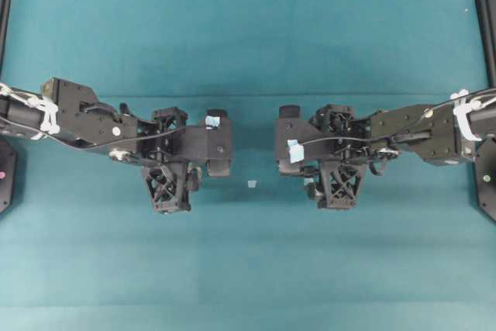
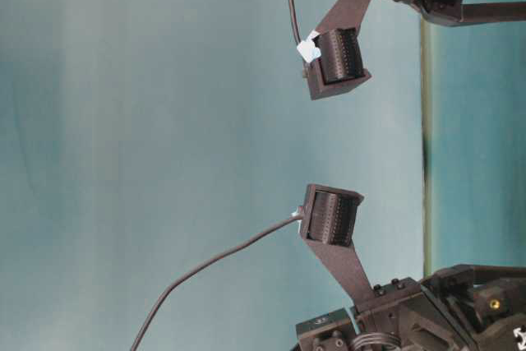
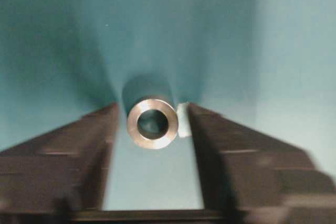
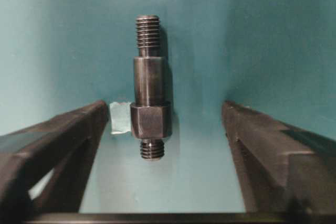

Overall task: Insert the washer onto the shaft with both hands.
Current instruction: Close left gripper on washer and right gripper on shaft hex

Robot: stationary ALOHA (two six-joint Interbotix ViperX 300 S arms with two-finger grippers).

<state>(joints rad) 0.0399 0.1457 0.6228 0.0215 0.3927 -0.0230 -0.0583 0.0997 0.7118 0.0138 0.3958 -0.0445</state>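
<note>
The washer (image 3: pixel 153 122) lay flat on the teal cloth, seen end-on in the left wrist view as a thick silvery ring with a dark bore, brushed and dully reflective. It lay between the fingers of the left gripper (image 3: pixel 153 129) with a sliver of cloth showing on either side, so the jaws were part-way in and not yet clamped on it. A small pale tape square (image 3: pixel 182 120) sat just beside its right edge.

The shaft (image 4: pixel 149 87) lay flat on the cloth between the fingers of the right gripper (image 4: pixel 165 124). It was dark grey metal: a threaded tip at the far end, a smooth round barrel, a hexagonal collar, then a short threaded stub nearest the camera. A pale tape patch (image 4: pixel 119 117) lay against the collar. Those jaws stood well apart from it on both sides, gripping nothing.

Neither part had been lifted, so by these views the work was at its very start: both grasps, the raising, the aligning and the threading of ring over shaft all remained.

From overhead the two black, lattice-braced arms faced each other across the table (image 1: pixel 248 269), with one more tape square (image 1: pixel 251 184) between them.
</note>
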